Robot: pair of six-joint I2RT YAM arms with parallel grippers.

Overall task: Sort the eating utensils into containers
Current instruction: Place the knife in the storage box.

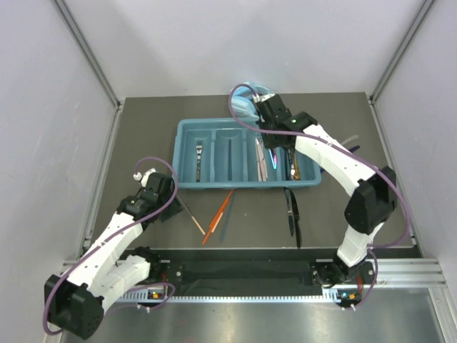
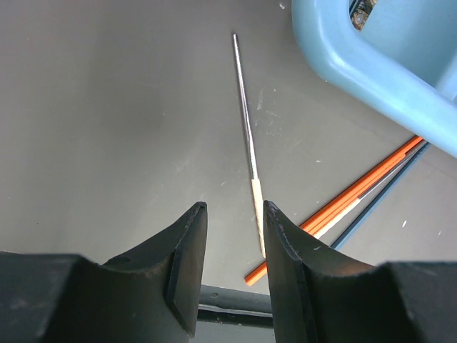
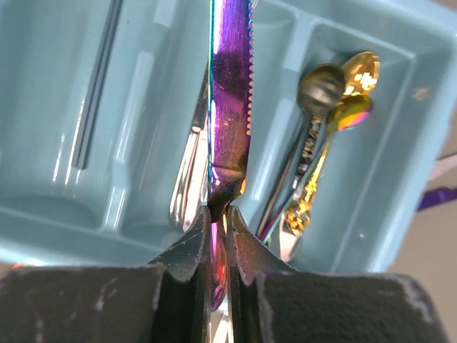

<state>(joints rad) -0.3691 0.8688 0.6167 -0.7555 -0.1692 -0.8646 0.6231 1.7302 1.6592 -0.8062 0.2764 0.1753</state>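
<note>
The right gripper [image 3: 218, 214] is clenched on a purple iridescent metal knife with a toothed edge [image 3: 230, 93]. Both fingers press on it where the blade becomes narrow, and the blade reaches straight ahead of the fingertips. This gripper hangs over the teal-blue rectangular plastic cutlery tray [image 3: 43, 236]. I cannot tell if the purple knife touches the tray.

Below the blade and a little left of the fingers, a silver knife [image 3: 187, 182] lies in one compartment. In the end compartment, right of the fingers, a gold spoon [image 3: 360, 71] and a dark grey spoon [image 3: 321, 82] lie together. Well apart to the left of this gripper, a silver fork [image 1: 198, 153] lies in the compartment at the other end. Behind the gripper, outside the tray, a long dark knife [image 1: 293, 214] lies on the table.

The left gripper [image 2: 232, 211] is released, with a narrow gap between its fingers and nothing in the gap. It is above the dark grey table [image 2: 107, 107]. Just ahead of its fingertips lies a thin silver chopstick with a beige end [image 2: 246, 121], and this end points to the gripper. Ahead and to the right lie two orange chopsticks [image 2: 357, 189], with a corner of the tray beyond them.
</note>
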